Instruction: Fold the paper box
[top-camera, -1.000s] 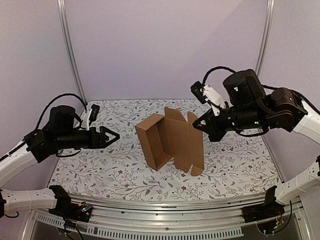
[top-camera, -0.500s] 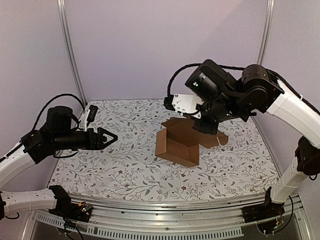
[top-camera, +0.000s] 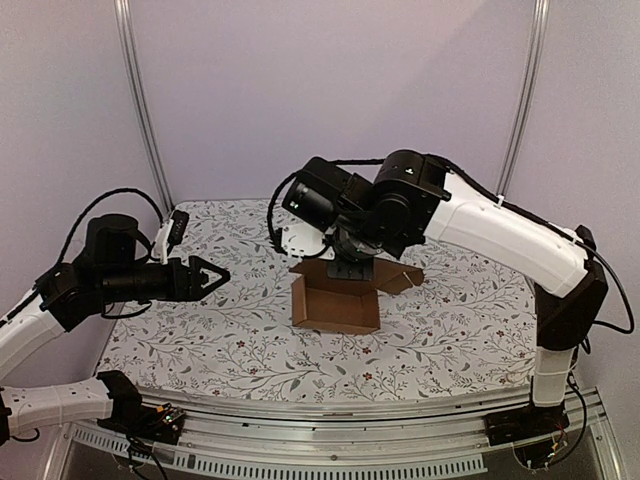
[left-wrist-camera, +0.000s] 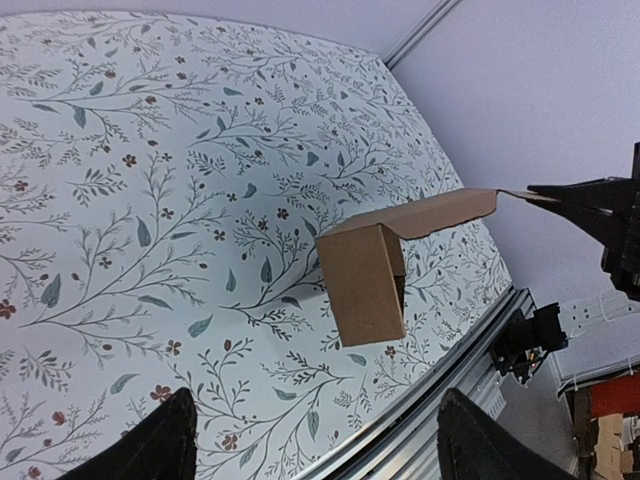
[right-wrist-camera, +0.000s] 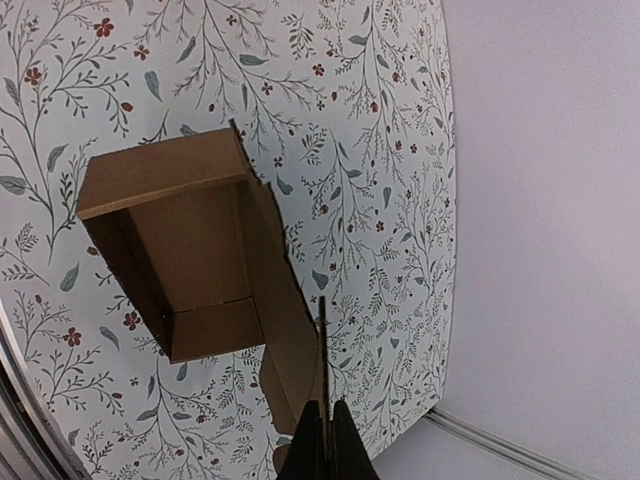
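Observation:
The paper box (top-camera: 335, 306) is plain brown cardboard, a shallow open tray held tilted by its flap over the middle of the flowered table. Its lid flap (top-camera: 398, 277) sticks out behind and to the right. My right gripper (top-camera: 352, 268) reaches over from the right and is shut on that flap; in the right wrist view the flap (right-wrist-camera: 322, 350) shows edge-on between the closed fingers (right-wrist-camera: 310, 445), with the tray (right-wrist-camera: 185, 250) below. My left gripper (top-camera: 212, 275) is open and empty, to the left of the box and apart from it. In the left wrist view (left-wrist-camera: 315, 400) the box (left-wrist-camera: 365, 285) lies ahead.
The table (top-camera: 200, 340) has a flower-patterned cover. A metal rail (top-camera: 330, 410) runs along its near edge. Pale walls and two upright posts (top-camera: 140, 110) close off the back. The right arm (top-camera: 500, 235) stretches across the right half above the table.
The right arm has swung left over the middle. The box has turned with the right gripper, and shifted left. The left gripper has barely moved.

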